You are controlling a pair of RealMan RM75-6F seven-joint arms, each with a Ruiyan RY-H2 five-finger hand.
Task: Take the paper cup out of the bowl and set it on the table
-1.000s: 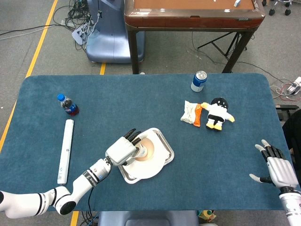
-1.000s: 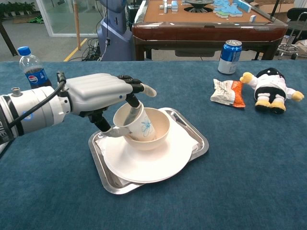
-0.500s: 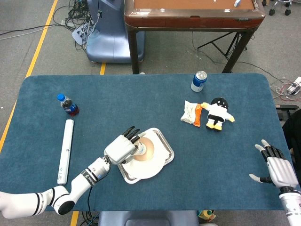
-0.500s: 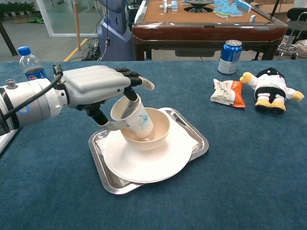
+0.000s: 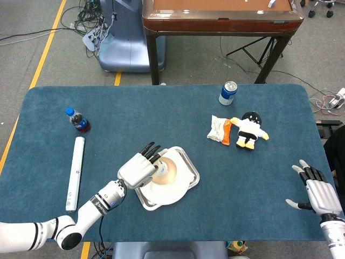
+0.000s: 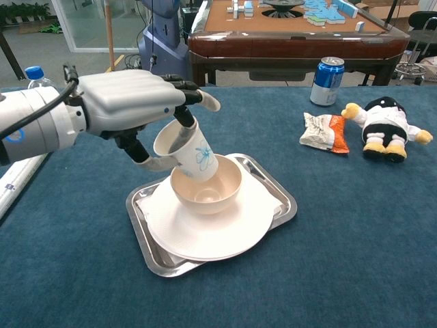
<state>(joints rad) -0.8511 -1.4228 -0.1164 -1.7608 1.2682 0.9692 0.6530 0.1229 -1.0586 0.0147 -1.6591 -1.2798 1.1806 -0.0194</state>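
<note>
My left hand (image 6: 133,106) (image 5: 138,166) grips a white paper cup (image 6: 187,151) with a blue print, tilted, its base just above the rim of the beige bowl (image 6: 207,192). In the head view the cup (image 5: 160,170) is mostly hidden under the hand. The bowl (image 5: 167,171) sits on a white plate (image 6: 212,236) in a metal tray (image 6: 276,198). My right hand (image 5: 318,191) rests open at the table's right front edge, far from the tray, and shows only in the head view.
A cola bottle (image 5: 78,120) and a long white box (image 5: 75,172) lie at the left. A blue can (image 6: 328,81), a crumpled wrapper (image 6: 322,132) and a plush toy (image 6: 386,127) sit at the back right. A brown table (image 5: 221,16) stands beyond.
My left hand has lifted the cup up and to the left, so it has risen from inside the bowl to above its rim. The right hand has not moved.
</note>
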